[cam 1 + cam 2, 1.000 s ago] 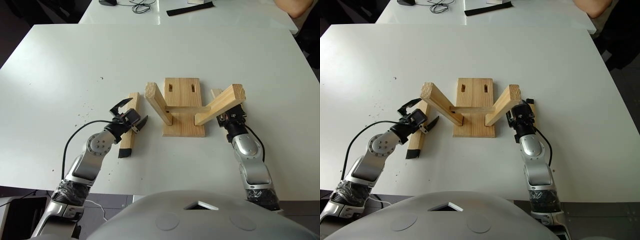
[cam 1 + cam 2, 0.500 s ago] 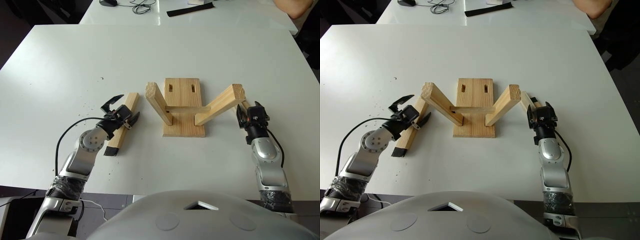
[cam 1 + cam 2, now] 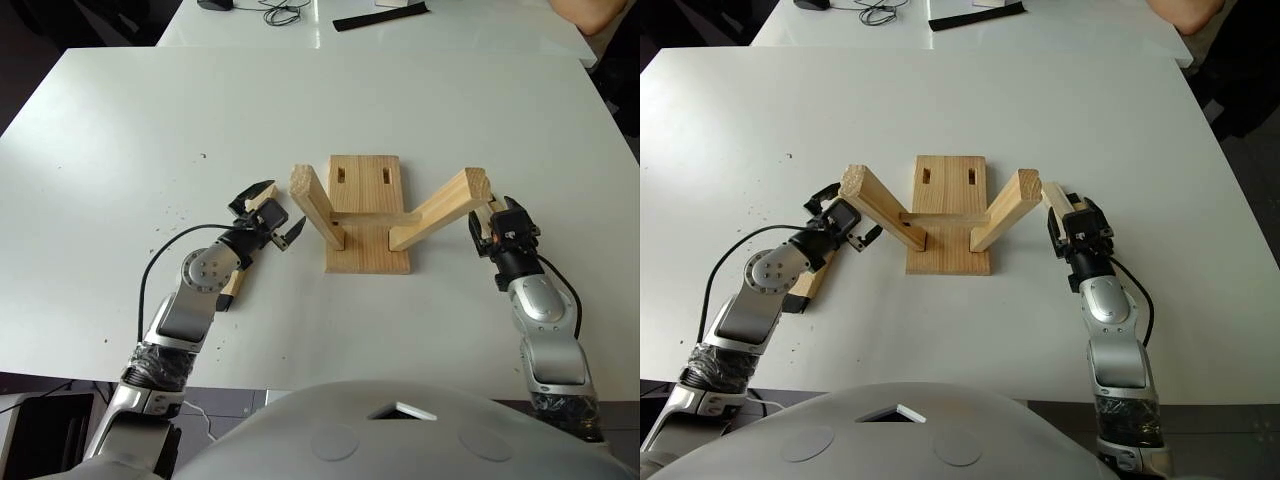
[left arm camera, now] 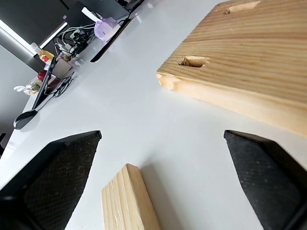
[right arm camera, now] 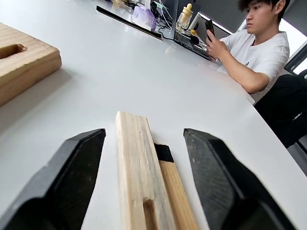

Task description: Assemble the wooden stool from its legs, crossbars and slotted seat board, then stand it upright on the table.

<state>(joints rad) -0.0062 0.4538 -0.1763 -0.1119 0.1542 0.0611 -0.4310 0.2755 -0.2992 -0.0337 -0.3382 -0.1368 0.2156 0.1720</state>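
Looking across the desk (image 3: 150,120), I see my left end effector (image 3: 278,208) released, its fingers (image 4: 53,177) spread wide. One end of a loose leg (image 4: 132,201) lies flat between and below them, touching neither. Just beyond its right finger, the slotted seat board (image 3: 365,175) lies flat. Two legs (image 3: 315,205) (image 3: 440,208) rise from it, splayed outward in a V, with a crossbar (image 3: 372,214) between them. My right end effector (image 5: 144,133) is released too. Its fingers (image 5: 72,182) straddle a loose leg and a slim crossbar lying side by side on the desk, just beside the right leg's raised end.
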